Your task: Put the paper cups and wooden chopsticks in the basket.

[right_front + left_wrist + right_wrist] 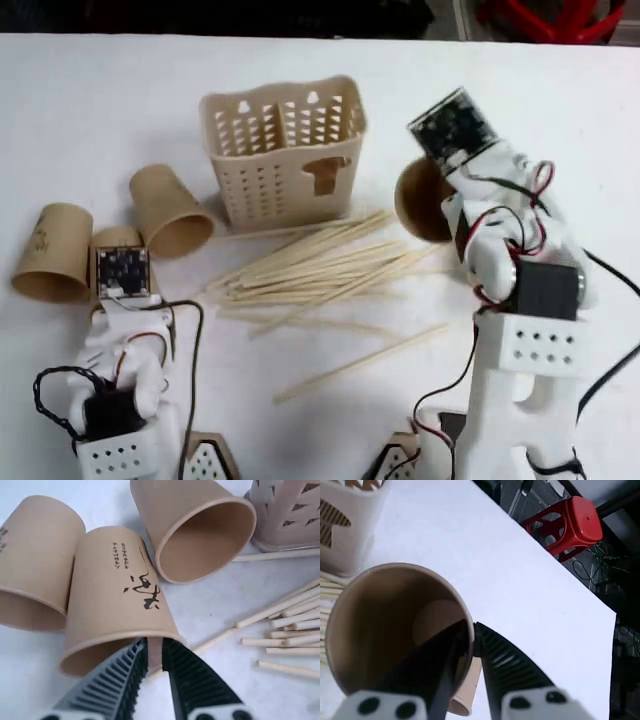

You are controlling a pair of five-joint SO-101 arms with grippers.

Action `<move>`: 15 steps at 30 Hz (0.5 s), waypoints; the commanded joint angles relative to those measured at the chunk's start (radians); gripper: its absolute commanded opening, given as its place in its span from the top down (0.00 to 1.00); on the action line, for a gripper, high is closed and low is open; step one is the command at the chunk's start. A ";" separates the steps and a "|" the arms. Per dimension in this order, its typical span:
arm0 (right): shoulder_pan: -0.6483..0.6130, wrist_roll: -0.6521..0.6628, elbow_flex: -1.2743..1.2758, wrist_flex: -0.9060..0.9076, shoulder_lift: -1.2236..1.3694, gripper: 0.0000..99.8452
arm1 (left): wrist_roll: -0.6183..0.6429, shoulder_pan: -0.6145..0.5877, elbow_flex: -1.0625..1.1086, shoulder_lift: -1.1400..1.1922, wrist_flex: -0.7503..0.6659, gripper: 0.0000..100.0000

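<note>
Broadly, a white table [100, 100] carries everything. A cream plastic basket [285, 150] stands upright at its middle, toward the far edge, with a wavy rim, rows of slots and a cut-out handle.

Just in front of the basket lies a loose pile of pale wooden chopsticks [320, 268]. Their long axes run mostly left to right, and the right ends slant toward the far edge. 1 stray chopstick [360, 365] lies apart, nearer the front edge, slanted the same way.

All 4 cups are brown paper.
- **The outer paper cup [50, 255]** lies on its side near the left edge. Its mouth faces the front edge and it shows black print.
- **The middle paper cup [115, 595]** lies on its side touching the outer one. It is also printed, and its mouth faces the left arm.
- **The third paper cup [170, 212]** lies on its side between these 2 and the basket. Its base points to the far left and its mouth opens toward the chopsticks.
- **The fourth paper cup [395, 630]** is just right of the basket, with its mouth turned toward the right arm's wrist.

The left gripper [155, 662] is clamped on the middle paper cup's rim, which is pinched between its ribbed black jaws. The right gripper [472, 640] grips the fourth paper cup's wall, with 1 jaw inside the mouth and 1 outside.
</note>
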 commanded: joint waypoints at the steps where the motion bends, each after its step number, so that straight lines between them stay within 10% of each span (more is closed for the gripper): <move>1: -0.059 -0.083 -0.175 0.068 -0.031 0.98 | -0.009 -0.002 -0.009 -0.008 -0.018 0.92; 15: -0.237 -0.298 -0.657 0.213 0.137 0.98 | -0.009 -0.002 -0.009 -0.008 -0.018 0.92</move>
